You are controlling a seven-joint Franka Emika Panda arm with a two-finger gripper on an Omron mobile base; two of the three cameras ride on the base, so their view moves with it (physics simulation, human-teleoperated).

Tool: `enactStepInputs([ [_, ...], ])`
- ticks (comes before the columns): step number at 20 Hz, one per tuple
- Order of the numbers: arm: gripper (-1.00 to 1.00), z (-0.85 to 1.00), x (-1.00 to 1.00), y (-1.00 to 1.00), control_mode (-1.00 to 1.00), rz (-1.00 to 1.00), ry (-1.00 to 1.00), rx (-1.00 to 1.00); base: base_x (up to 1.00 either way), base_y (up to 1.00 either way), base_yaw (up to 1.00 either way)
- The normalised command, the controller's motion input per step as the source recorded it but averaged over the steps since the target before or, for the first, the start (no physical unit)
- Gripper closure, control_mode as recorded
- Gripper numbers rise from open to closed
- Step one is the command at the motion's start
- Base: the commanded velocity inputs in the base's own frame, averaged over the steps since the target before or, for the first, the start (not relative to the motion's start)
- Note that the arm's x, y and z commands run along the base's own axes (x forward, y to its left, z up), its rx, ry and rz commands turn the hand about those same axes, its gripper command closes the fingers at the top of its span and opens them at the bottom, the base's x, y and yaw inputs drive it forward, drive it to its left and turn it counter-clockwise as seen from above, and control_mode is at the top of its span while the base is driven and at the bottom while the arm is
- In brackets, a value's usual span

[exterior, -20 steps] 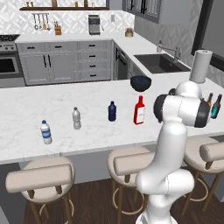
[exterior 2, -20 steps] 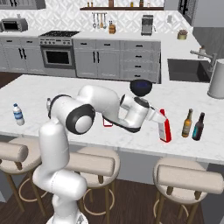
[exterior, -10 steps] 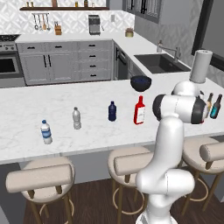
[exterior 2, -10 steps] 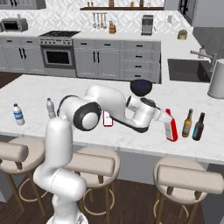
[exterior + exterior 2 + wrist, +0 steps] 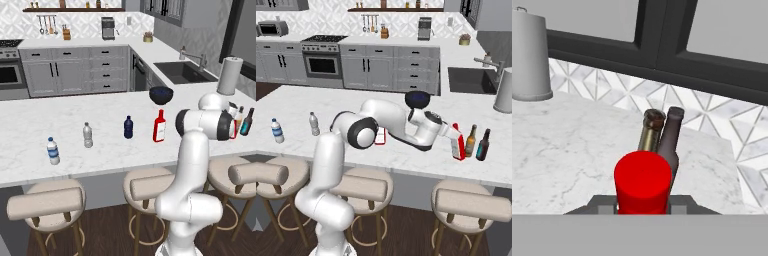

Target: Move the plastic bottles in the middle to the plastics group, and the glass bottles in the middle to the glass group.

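- Near the island worktop's [image 5: 406,155] right end, I've got the gripper [image 5: 452,134] clamped on a red bottle [image 5: 458,145], touching down just beside the brown bottle [image 5: 471,140] and teal bottle [image 5: 483,144].
- Left to do: second red bottle [image 5: 159,127], navy bottle [image 5: 128,127] mid-worktop; water bottles [image 5: 88,135] sit leftward.
- Front edge is close; room's tight by the glass pair.

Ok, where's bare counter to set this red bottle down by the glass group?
Bare marble lies left of the held red bottle, toward the black bowl, and behind toward the paper towel roll. Crowded right: brown bottle and dark teal bottle.
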Motion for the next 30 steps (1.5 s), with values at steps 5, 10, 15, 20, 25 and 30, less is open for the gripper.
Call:
enactStepInputs([
  [5,1.00,-0.21,0.00,-0.34,-1.00,0.00,0.00,0.01,0.00,0.00,0.00],
  [10,1.00,-0.27,-0.01,-0.28,-1.00,0.00,0.00,0.03,0.00,0.00,0.00],
  [15,1.00,-0.24,-0.10,-0.15,-1.00,0.00,0.00,0.09,0.00,0.00,0.00],
  [20,1.00,-0.19,-0.29,0.01,-1.00,0.00,0.00,0.12,0.00,0.00,0.00],
  [25,1.00,-0.08,-0.22,0.08,-1.00,0.00,0.00,0.06,0.00,0.00,0.00],
  [30,1.00,-0.25,-0.14,0.10,-1.00,0.00,0.00,0.01,0.00,0.00,0.00],
])
